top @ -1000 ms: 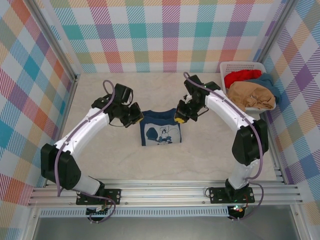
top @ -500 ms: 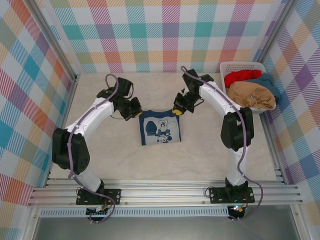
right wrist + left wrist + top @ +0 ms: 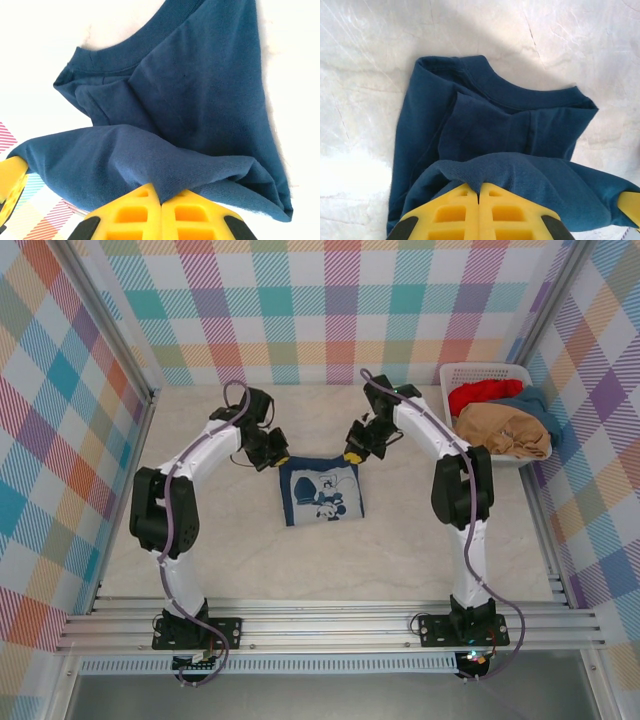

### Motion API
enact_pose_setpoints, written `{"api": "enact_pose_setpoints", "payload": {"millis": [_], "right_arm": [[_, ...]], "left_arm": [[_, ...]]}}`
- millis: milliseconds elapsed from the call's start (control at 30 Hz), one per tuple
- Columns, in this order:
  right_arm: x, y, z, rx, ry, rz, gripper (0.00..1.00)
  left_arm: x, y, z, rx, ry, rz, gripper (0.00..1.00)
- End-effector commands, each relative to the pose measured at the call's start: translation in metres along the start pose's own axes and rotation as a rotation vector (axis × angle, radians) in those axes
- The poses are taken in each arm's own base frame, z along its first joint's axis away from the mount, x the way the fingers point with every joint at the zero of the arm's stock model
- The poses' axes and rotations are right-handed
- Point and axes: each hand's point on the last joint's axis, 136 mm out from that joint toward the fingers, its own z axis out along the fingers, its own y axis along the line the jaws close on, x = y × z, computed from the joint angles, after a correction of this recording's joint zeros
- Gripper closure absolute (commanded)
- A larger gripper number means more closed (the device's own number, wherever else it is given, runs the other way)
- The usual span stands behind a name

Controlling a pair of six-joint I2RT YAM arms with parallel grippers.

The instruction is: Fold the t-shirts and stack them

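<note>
The navy t-shirt [image 3: 320, 492] with its white cartoon-mouse print lies mid-table, its lower part lifted and held at the far side. My left gripper [image 3: 278, 459] is shut on the shirt's left corner, and my right gripper [image 3: 354, 453] is shut on the right corner. In the left wrist view the yellow jaws pinch a fold of the navy cloth [image 3: 520, 175], with the collar [image 3: 520, 92] lying flat beyond. In the right wrist view the cloth [image 3: 150, 155] drapes over closed yellow fingers [image 3: 135, 215]. Tan [image 3: 503, 430], red [image 3: 484, 393] and teal-blue [image 3: 540, 405] shirts sit in the basket.
The white slatted basket [image 3: 455, 372] stands at the back right corner against the checkered wall. Marble-patterned table surface [image 3: 400, 550] lies open in front of the shirt. Aluminium rails [image 3: 330, 618] run along the near edge.
Both grippers have carried the shirt's held edge towards the far side. Both arms have stretched out further.
</note>
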Motion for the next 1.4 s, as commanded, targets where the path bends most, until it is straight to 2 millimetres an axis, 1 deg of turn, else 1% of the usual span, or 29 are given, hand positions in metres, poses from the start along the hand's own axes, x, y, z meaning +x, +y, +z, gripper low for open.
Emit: {"api": "enact_pose_setpoints", "payload": {"millis": [0,33,67,100,133,200,267,300,367,400,433,467,533,567,633,700,767,800,867,933,1000,1033,1067,1133,1200,1267,1367], "right_arm": [[-0.01,-0.008,0.002,0.032,0.004,0.042,1.0],[-0.014,-0.012,0.005,0.044,0.001,0.058,1.0],[-0.018,-0.016,0.007,0.052,-0.005,0.074,0.95],[-0.022,-0.02,0.008,0.059,-0.012,0.088,0.88],[-0.027,-0.025,0.01,0.063,-0.025,0.107,0.8],[-0.04,-0.027,0.009,0.04,-0.06,0.121,0.68],[-0.051,-0.023,0.001,0.006,-0.113,0.109,0.59],[-0.055,-0.02,-0.009,-0.001,-0.146,0.097,0.55],[-0.057,-0.018,-0.027,0.023,-0.196,0.077,0.53],[-0.054,-0.018,-0.033,0.036,-0.21,0.069,0.53],[-0.049,-0.02,-0.037,0.041,-0.217,0.066,0.52],[-0.043,-0.022,-0.039,0.044,-0.223,0.064,0.52],[-0.028,-0.029,-0.04,0.048,-0.24,0.051,0.53],[-0.019,-0.031,-0.04,0.05,-0.246,0.04,0.55],[0.003,-0.04,-0.037,0.048,-0.242,0.028,0.6],[0.023,-0.048,-0.036,0.034,-0.243,0.023,0.61],[0.04,-0.057,-0.036,0.016,-0.247,0.016,0.61],[0.048,-0.062,-0.036,0.012,-0.242,0.015,0.61],[0.059,-0.071,-0.039,0.019,-0.24,0.002,0.61],[0.069,-0.077,-0.042,0.029,-0.224,-0.018,0.6],[0.076,-0.079,-0.043,0.036,-0.204,-0.033,0.6],[0.078,-0.079,-0.044,0.036,-0.199,-0.039,0.6],[0.08,-0.079,-0.046,0.03,-0.2,-0.045,0.6],[0.083,-0.078,-0.049,0.021,-0.203,-0.051,0.59],[0.085,-0.078,-0.051,0.011,-0.202,-0.055,0.59],[0.086,-0.079,-0.053,0.0,-0.197,-0.05,0.59],[0.087,-0.081,-0.057,-0.008,-0.202,-0.045,0.59]], "left_arm": [[-0.02,-0.014,0.003,0.045,-0.026,0.036,1.0],[-0.024,-0.017,0.007,0.053,-0.025,0.042,0.99],[-0.027,-0.019,0.012,0.06,-0.022,0.047,0.94],[-0.031,-0.022,0.015,0.067,-0.021,0.054,0.9],[-0.035,-0.023,0.018,0.063,-0.028,0.057,0.82],[-0.043,-0.026,0.022,0.069,-0.05,0.067,0.68],[-0.051,-0.03,0.016,0.078,-0.086,0.074,0.59],[-0.053,-0.033,0.009,0.083,-0.104,0.078,0.57],[-0.051,-0.033,-0.006,0.08,-0.124,0.074,0.56],[-0.046,-0.031,-0.018,0.077,-0.14,0.067,0.56],[-0.038,-0.024,-0.027,0.062,-0.151,0.046,0.56],[-0.027,-0.018,-0.031,0.055,-0.148,0.02,0.56],[0.004,-0.017,-0.036,0.091,-0.115,-0.015,0.57],[0.021,-0.018,-0.035,0.098,-0.095,-0.032,0.59],[0.062,-0.025,-0.027,0.103,-0.029,-0.098,0.62],[0.096,-0.039,-0.016,0.107,0.003,-0.145,0.62],[0.115,-0.055,-0.005,0.11,-0.006,-0.187,0.6],[0.122,-0.061,0.003,0.098,-0.015,-0.215,0.58],[0.131,-0.06,0.02,0.031,-0.042,-0.279,0.54],[0.135,-0.056,0.035,-0.021,-0.07,-0.35,0.53],[0.133,-0.048,0.041,-0.108,-0.113,-0.384,0.52],[0.129,-0.045,0.041,-0.149,-0.15,-0.372,0.49],[0.124,-0.047,0.041,-0.169,-0.183,-0.35,0.46],[0.114,-0.055,0.044,-0.203,-0.231,-0.281,0.45],[0.107,-0.058,0.045,-0.274,-0.266,-0.207,0.45],[0.108,-0.054,0.053,-0.341,-0.263,-0.169,0.44],[0.117,-0.047,0.075,-0.345,-0.227,-0.214,0.45]]}}
